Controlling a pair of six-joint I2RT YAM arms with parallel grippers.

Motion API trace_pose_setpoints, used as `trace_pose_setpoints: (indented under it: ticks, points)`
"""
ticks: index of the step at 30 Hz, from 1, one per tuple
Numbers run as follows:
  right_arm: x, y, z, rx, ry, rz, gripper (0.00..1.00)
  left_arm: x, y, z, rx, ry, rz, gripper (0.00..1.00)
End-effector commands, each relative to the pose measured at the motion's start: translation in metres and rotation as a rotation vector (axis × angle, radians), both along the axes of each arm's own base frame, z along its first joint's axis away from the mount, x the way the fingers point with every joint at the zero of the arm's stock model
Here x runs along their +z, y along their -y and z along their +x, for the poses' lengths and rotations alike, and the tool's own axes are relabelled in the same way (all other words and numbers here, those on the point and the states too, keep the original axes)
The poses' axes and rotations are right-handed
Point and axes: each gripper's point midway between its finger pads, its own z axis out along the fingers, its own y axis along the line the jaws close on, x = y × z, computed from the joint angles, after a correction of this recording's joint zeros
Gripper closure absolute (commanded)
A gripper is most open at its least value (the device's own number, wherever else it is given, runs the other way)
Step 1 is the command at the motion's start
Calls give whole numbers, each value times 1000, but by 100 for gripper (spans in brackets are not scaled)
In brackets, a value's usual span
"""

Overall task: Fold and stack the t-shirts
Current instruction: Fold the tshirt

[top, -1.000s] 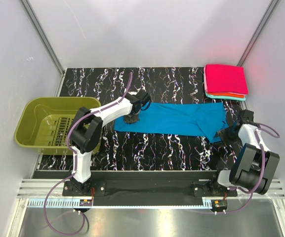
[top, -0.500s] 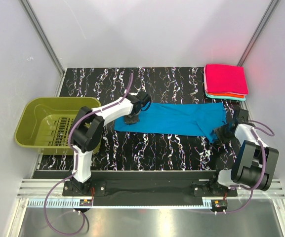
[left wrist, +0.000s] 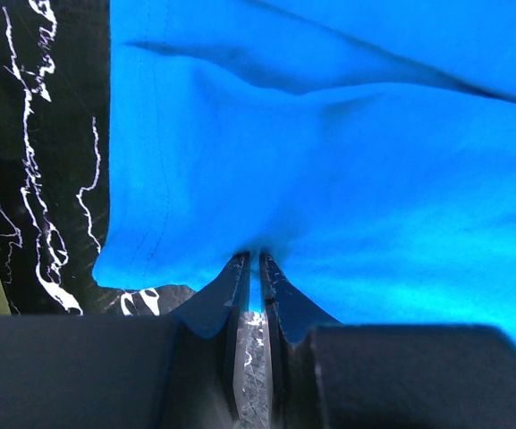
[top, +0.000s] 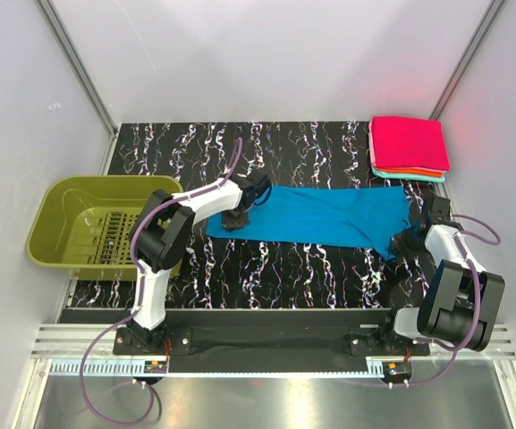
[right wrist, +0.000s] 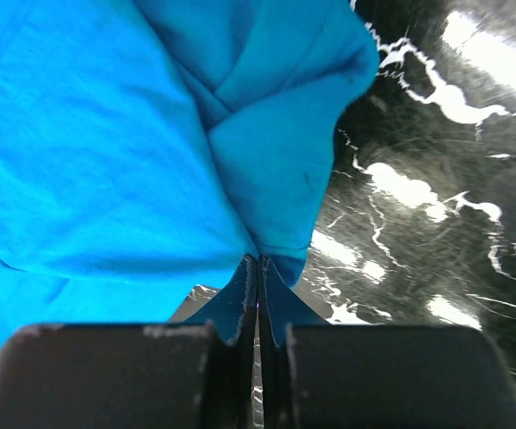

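Top external view: a bright blue cloth t-shirt point(top: 320, 216) lies spread in a long, flat band across the middle of a black table with white marbled veins point(top: 284, 268). At the shirt's left end, the left gripper point(top: 237, 217) presses down on the cloth near its edge. At the shirt's near right corner, where the cloth bunches into a point, sits the right gripper point(top: 404, 241). Beyond the shirt's far right corner, just apart from it, is a neat stack of folded shirts: a magenta-pink t-shirt point(top: 408, 143) on top, an orange t-shirt point(top: 418, 172) under it, and a pale teal t-shirt point(top: 410, 178) showing only as a thin edge at the bottom. Just off the shirt's left end, an olive-green plastic basket point(top: 61, 214) hangs partly past the table's edge. In the left wrist view, the left gripper point(left wrist: 256, 261) is clenched on the blue shirt's hem, a pinch of cloth between its narrow black fingers. In the right wrist view, the right gripper point(right wrist: 258, 261) is clamped tight on a folded tip of the same blue shirt, with wrinkles fanning out from the grip.
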Motion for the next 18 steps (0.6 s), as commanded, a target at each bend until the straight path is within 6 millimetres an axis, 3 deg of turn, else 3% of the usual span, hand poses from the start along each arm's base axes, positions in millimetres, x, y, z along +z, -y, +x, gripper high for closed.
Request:
trace_pose_setpoints:
  ticks: [1, 5, 13, 18]
  points:
    - [8, 10, -7, 54, -42, -75, 100, -12, -15, 0, 18, -13, 52, 86]
    - [4, 15, -16, 73, -90, -107, 100, -16, -19, -1, 21, -20, 67, 86]
    - [22, 31, -9, 96, -69, -197, 100, -10, -24, 2, 30, -7, 74, 86]
    - [33, 30, 12, 168, 16, -205, 100, -10, -23, 3, 29, -3, 79, 87]
